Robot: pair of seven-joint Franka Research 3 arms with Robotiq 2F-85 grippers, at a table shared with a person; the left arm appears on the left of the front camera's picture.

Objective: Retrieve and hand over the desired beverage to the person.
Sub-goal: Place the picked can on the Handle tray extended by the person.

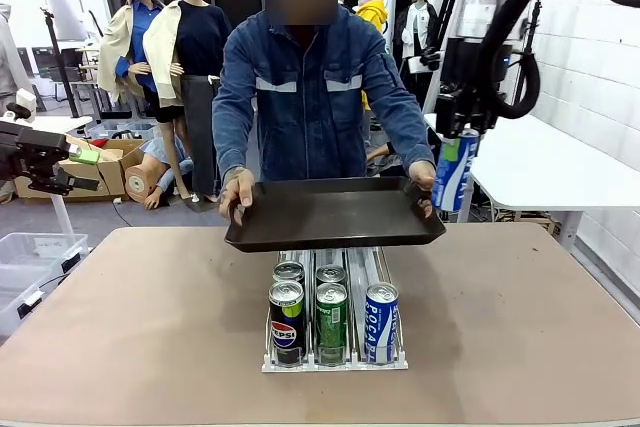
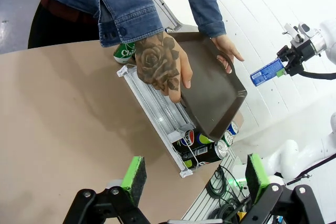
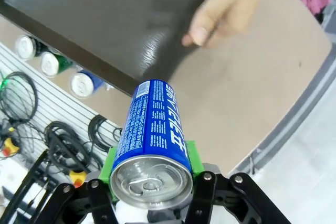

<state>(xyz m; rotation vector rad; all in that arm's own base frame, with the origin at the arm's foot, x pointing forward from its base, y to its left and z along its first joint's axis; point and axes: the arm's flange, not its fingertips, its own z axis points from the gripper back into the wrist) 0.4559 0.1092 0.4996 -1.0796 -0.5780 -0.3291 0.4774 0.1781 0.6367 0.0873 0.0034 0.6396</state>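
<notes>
The person point(image 1: 318, 87) in a blue denim jacket stands at the far side and holds a dark tray point(image 1: 335, 212) level over the table with both hands. My right gripper point(image 1: 458, 137) is shut on a blue Pocari can point(image 1: 454, 172), held in the air just right of the tray's right edge. In the right wrist view the blue can point(image 3: 154, 129) sits between the green pads point(image 3: 192, 157), below the tray's corner point(image 3: 105, 30) and the person's hand point(image 3: 226, 9). My left gripper point(image 2: 191, 177) stands open high above the table; it is also at the far left point(image 1: 45, 162).
A white can rack point(image 1: 335, 322) stands at the table's middle front with a Pepsi can point(image 1: 286, 312), a green can point(image 1: 332, 315), a Pocari can point(image 1: 381, 319) and two cans behind. A white table point(image 1: 550, 162) lies at the right.
</notes>
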